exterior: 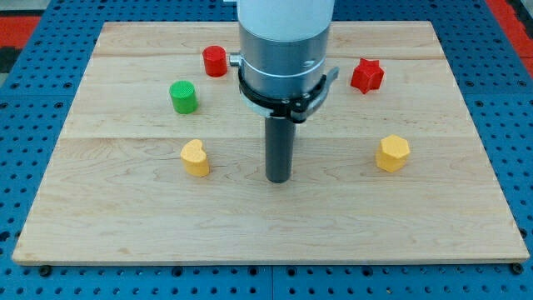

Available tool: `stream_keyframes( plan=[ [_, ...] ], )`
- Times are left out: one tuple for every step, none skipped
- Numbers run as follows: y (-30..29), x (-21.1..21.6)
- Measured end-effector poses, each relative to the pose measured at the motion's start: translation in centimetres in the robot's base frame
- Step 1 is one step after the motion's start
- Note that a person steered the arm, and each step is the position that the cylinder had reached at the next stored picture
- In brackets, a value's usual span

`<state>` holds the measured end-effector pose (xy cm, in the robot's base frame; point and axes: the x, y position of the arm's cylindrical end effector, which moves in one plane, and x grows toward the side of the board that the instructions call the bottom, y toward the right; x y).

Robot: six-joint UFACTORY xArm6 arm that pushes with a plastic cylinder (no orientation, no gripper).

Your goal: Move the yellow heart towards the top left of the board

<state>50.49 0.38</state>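
Resting on a pale, smooth-grained wooden board, my tip is the blunt end of a dark, straight rod hanging from a broad grey cylinder; there is no claw on this rod to part or close. The yellow heart, matte with rounded lobes, sits at 9 o'clock from my tip, near but apart. A green cylinder stands at 12 o'clock from the heart, and a red cylinder at 1 o'clock, nearer the board's top edge. A red star-shaped block and a yellow hexagonal block lie well apart towards the view's right. Bare wood stretches from the heart towards 10 o'clock. A blue pegboard surrounds the board.
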Motion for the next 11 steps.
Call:
stream_keyframes(
  plan=[
    [-3.9, -0.5],
    [-9.6, -0.5],
    [-14.1, -1.9],
    [-16.8, -3.8],
    [-17.4, -4.7],
    [-17.0, -6.6],
    [-18.1, -10.1],
    [-22.2, -10.8],
    [-26.7, -11.3],
    [-25.3, -12.3],
    [-25.7, -10.1]
  ],
)
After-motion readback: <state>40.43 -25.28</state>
